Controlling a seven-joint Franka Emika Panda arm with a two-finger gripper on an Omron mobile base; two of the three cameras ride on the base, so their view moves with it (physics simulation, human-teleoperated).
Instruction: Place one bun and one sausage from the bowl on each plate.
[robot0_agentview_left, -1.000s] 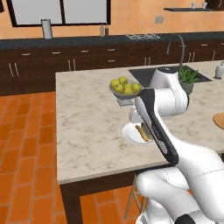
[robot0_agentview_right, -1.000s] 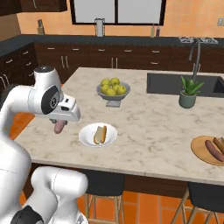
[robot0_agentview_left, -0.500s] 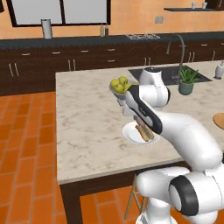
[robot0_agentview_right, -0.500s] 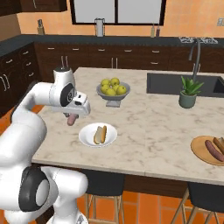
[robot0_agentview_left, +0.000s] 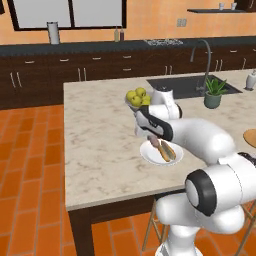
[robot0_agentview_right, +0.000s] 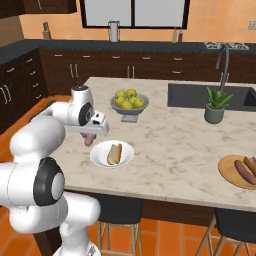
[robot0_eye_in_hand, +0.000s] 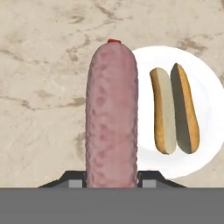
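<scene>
**Sausage held beside the white plate**

Sausage (robot0_eye_in_hand: 111, 113), a reddish-pink cylinder with rounded ends, runs up the middle of the hand view, its lower end clamped in the two-finger pincer (robot0_eye_in_hand: 111, 177) at the bottom edge. The pincer is closed on it. In the right base view the same sausage (robot0_agentview_right: 89, 139) hangs from the pincer (robot0_agentview_right: 90, 132) at centre left, just left of the small round white plate (robot0_agentview_right: 98, 159). In the left base view the sausage (robot0_agentview_left: 153, 141) sits just right of centre, at the upper left edge of that plate (robot0_agentview_left: 150, 155).

On the white plate lies an elongated golden-tan bread roll (robot0_eye_in_hand: 175, 113), split open with its paler side up, at the right of the hand view; it appears too in the right base view (robot0_agentview_right: 115, 153) and the left base view (robot0_agentview_left: 166, 150).

The plate rests on the pale marbled table (robot0_agentview_right: 170, 145). Above it in the right base view stands a grey footed bowl of yellow-green fruit (robot0_agentview_right: 128, 101). At the right edge of that view a flat round light-wood plate (robot0_agentview_right: 227, 175) carries another brownish sausage (robot0_agentview_right: 241, 171), with a further elongated item beside it at the frame edge.
</scene>
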